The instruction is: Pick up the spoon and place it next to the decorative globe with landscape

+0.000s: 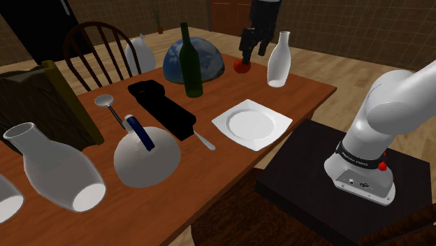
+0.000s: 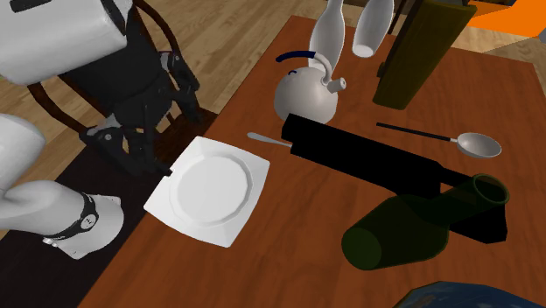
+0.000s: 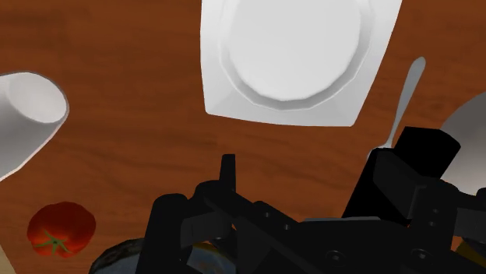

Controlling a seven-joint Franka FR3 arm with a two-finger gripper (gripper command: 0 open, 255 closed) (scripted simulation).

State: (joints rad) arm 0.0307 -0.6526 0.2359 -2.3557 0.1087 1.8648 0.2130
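Spoon (image 1: 205, 141) = thin pale utensil lying flat on the table (image 1: 304, 91) btwn white plate (image 1: 251, 124) & black box (image 1: 164, 108), one end tucked at/under the box, well apart from the globe (image 1: 213, 63); a 2nd, dark-handled spoon (image 1: 106, 101) lies beyond the box, so which is meant is my guess. Prob light, stiff, smooth & slippery: pinch low across the exposed stem, then draw it clear of the box. Gripper (image 1: 253, 57) hangs high beside the globe, over a tomato (image 1: 241, 68), fingers apart & empty; no brand/writing legible
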